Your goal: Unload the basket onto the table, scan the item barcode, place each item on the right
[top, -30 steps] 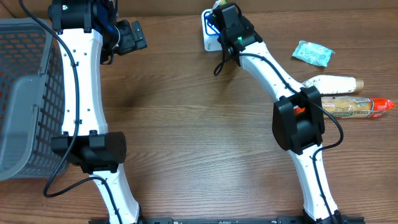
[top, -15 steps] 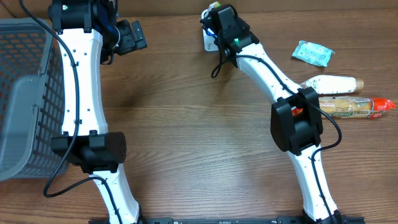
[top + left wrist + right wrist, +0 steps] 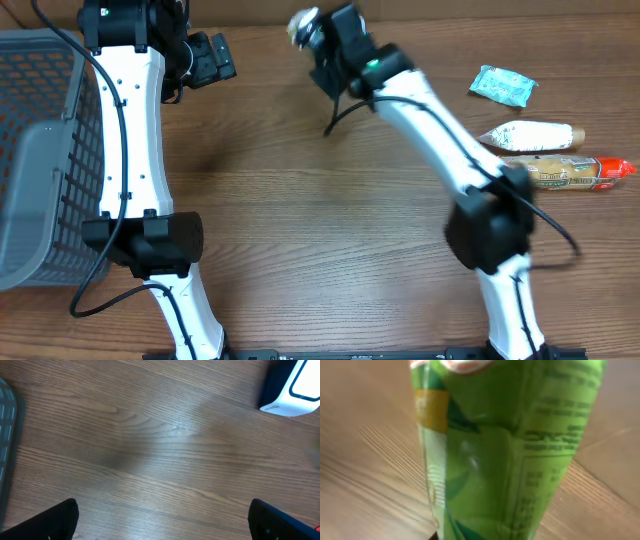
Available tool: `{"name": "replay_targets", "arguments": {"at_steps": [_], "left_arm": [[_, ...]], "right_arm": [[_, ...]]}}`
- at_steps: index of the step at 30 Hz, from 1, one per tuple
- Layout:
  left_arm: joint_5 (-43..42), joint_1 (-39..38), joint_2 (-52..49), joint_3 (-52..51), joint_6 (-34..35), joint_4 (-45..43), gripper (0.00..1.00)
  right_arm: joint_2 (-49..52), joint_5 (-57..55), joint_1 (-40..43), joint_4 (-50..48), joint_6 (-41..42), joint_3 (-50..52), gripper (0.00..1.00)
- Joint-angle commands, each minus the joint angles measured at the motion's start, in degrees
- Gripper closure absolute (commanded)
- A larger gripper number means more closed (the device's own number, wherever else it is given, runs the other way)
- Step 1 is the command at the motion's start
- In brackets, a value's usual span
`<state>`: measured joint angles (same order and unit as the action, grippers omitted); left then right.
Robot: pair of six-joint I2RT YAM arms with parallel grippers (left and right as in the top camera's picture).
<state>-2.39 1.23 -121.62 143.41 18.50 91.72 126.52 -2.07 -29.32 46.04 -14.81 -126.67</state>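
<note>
A green packet (image 3: 510,460) with printed text fills the right wrist view, held upright above the wooden table. From overhead its pale end (image 3: 303,22) pokes out of my right gripper (image 3: 322,45), which is shut on it at the back middle of the table. The white and blue scanner (image 3: 292,387) stands at the top right of the left wrist view; overhead, the right arm hides it. At the back left my left gripper (image 3: 205,60) hangs open and holds nothing, and its dark fingertips (image 3: 55,520) sit wide apart above bare wood.
A grey mesh basket (image 3: 40,150) takes up the left side, its edge (image 3: 6,435) showing in the left wrist view. At the right lie a teal packet (image 3: 503,84), a white packet (image 3: 530,134) and a long snack pack (image 3: 570,171).
My right arm has swung left and slightly to the front, carrying the green packet away from its earlier spot over the scanner. The left arm has stayed still.
</note>
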Motion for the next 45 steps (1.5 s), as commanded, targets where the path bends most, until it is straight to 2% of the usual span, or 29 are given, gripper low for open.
{"name": "replay_targets", "arguments": {"at_steps": [1,2,7,11,12,13,14,15,17,19,23,25,26,27,29,30,33,38,44,45], "left_arm": [[-0.1,-0.1,0.9,1.1,0.8,-0.1,0.01],[-0.1,-0.1,0.9,1.1,0.8,-0.1,0.01],[-0.1,-0.1,0.9,1.1,0.8,-0.1,0.0],[-0.1,-0.1,0.9,1.1,0.8,-0.1,0.0],[-0.1,-0.1,0.9,1.1,0.8,-0.1,0.0],[-0.1,-0.1,0.9,1.1,0.8,-0.1,0.0],[-0.1,-0.1,0.9,1.1,0.8,-0.1,0.0],[-0.1,-0.1,0.9,1.1,0.8,-0.1,0.0],[-0.1,-0.1,0.9,1.1,0.8,-0.1,0.01],[-0.1,-0.1,0.9,1.1,0.8,-0.1,0.0],[-0.1,-0.1,0.9,1.1,0.8,-0.1,0.01],[-0.1,-0.1,0.9,1.1,0.8,-0.1,0.0],[-0.1,-0.1,0.9,1.1,0.8,-0.1,0.01],[-0.1,-0.1,0.9,1.1,0.8,-0.1,0.01],[-0.1,-0.1,0.9,1.1,0.8,-0.1,0.01],[-0.1,-0.1,0.9,1.1,0.8,-0.1,0.0],[-0.1,-0.1,0.9,1.1,0.8,-0.1,0.0],[-0.1,-0.1,0.9,1.1,0.8,-0.1,0.0],[-0.1,-0.1,0.9,1.1,0.8,-0.1,0.0],[-0.1,-0.1,0.9,1.1,0.8,-0.1,0.01]], "right_arm": [[-13.4,6.7,7.1,1.6,22.3,-1.6,0.96],[-16.1,6.7,10.7,5.5,28.4,-1.6,0.96],[-18.8,6.7,20.3,15.0,37.6,-1.6,0.96],[-18.6,6.5,27.8,23.3,50.6,-1.6,0.95],[-18.6,6.3,29.7,25.3,54.1,-1.6,0.85],[-18.5,6.2,31.1,27.1,56.9,-1.6,0.79],[-18.5,6.2,32.7,29.5,60.4,-1.6,0.74],[-18.3,5.8,34.1,31.7,63.8,-1.6,0.73],[-18.0,3.1,35.9,35.1,68.8,-1.6,0.87],[-17.4,-2.0,36.8,38.5,73.9,-1.5,0.91],[-15.4,-12.3,37.0,44.0,85.6,-0.7,0.86],[-14.7,-14.5,36.9,44.5,88.6,1.0,0.78],[-14.5,-15.1,36.9,44.4,89.7,2.1,0.78],[-14.2,-15.3,36.9,44.0,90.1,3.3,0.76],[-14.1,-15.3,36.9,42.6,90.0,5.1,0.62],[-14.1,-15.3,36.9,42.2,90.0,5.7,0.58],[-14.2,-15.1,36.9,41.9,86.9,5.5,0.55],[-15.0,-11.6,36.7,41.5,72.0,2.0,0.56],[-18.5,4.5,34.9,43.7,45.2,-6.7,0.3],[-19.5,8.5,34.6,45.0,42.0,-9.2,0.3]]}}
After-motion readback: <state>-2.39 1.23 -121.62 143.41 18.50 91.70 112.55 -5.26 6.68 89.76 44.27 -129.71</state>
